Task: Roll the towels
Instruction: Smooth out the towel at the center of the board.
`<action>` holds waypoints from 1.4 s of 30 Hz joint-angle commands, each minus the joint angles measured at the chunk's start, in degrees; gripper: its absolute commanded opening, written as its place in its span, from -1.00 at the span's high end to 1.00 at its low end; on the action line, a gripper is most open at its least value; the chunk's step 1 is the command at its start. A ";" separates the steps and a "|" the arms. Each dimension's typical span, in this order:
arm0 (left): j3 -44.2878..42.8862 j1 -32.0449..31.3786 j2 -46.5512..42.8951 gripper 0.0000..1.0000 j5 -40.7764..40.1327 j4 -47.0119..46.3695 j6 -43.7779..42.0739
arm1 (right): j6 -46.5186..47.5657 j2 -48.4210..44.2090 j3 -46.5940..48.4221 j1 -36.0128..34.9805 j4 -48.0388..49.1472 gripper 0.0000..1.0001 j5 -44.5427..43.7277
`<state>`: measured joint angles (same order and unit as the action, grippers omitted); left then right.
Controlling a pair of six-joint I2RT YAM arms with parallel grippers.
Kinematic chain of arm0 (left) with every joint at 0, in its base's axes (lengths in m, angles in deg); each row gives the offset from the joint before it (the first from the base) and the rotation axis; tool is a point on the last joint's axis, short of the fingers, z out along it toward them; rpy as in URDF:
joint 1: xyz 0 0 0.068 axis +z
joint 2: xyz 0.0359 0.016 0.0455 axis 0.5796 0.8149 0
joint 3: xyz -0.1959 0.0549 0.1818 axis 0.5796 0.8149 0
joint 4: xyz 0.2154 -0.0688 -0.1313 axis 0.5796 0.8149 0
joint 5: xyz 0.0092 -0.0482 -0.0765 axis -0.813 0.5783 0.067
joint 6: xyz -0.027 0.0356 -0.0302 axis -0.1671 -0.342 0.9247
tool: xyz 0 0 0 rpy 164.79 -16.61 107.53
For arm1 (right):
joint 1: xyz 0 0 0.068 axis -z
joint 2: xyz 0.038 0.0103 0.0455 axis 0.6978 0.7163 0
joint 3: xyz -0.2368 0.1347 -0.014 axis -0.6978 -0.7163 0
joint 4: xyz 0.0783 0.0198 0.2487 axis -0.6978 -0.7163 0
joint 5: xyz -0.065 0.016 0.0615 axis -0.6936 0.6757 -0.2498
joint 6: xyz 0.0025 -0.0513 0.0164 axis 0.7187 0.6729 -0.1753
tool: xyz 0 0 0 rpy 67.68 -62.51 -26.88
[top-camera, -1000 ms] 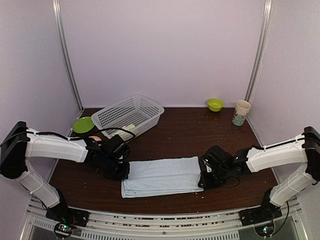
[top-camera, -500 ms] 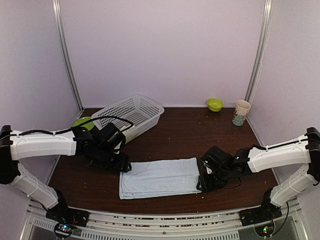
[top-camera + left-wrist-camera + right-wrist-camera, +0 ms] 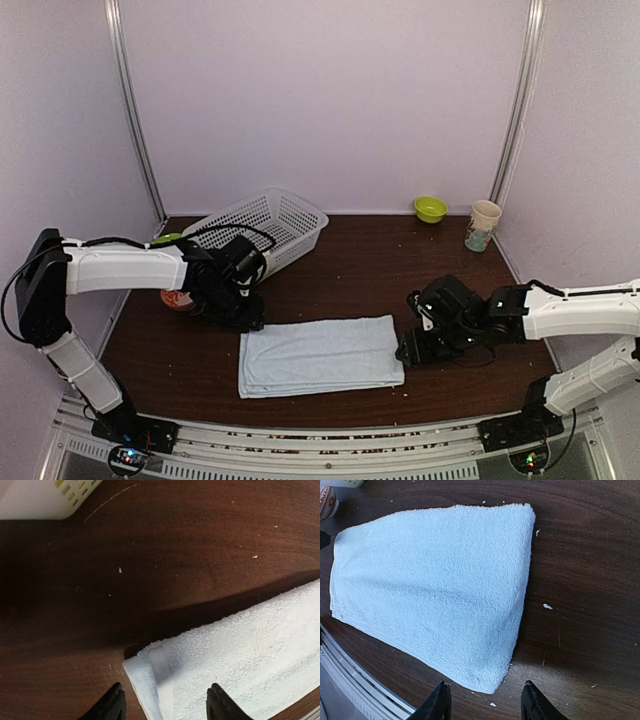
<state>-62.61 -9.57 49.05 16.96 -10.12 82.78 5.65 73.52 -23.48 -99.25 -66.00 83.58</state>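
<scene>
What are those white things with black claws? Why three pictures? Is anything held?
They are two robot arms bolted to a table. The big picture is from a camera above and behind them. The other two are from small cameras, one on each wrist. A pale blue towel lies flat between the arms. Farther back stand a white basket, a green bowl and a cup. The left gripper and right gripper are both open, holding nothing.

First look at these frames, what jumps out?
A pale blue towel lies folded flat on the dark table, front centre. The left gripper and right gripper hang open at its two ends, neither holding it. A white mesh basket sits at back left.
</scene>
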 commanded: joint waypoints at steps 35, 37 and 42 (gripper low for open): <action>2.83 1.49 -1.41 1.00 2.41 -5.68 0.32 | -1.77 -1.71 2.46 -0.38 0.02 0.04 -4.32; 4.46 1.41 -4.19 1.00 2.21 -5.35 1.53 | -2.22 -1.18 1.85 -0.36 1.30 0.03 -4.39; 9.80 1.14 -8.12 1.00 0.71 -4.75 3.81 | -3.60 1.30 0.46 -0.40 5.27 0.04 -3.44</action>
<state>-56.54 -8.41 42.88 19.69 -15.67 84.16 3.73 73.15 -21.78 -99.25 -64.80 81.00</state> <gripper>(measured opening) 0.005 0.482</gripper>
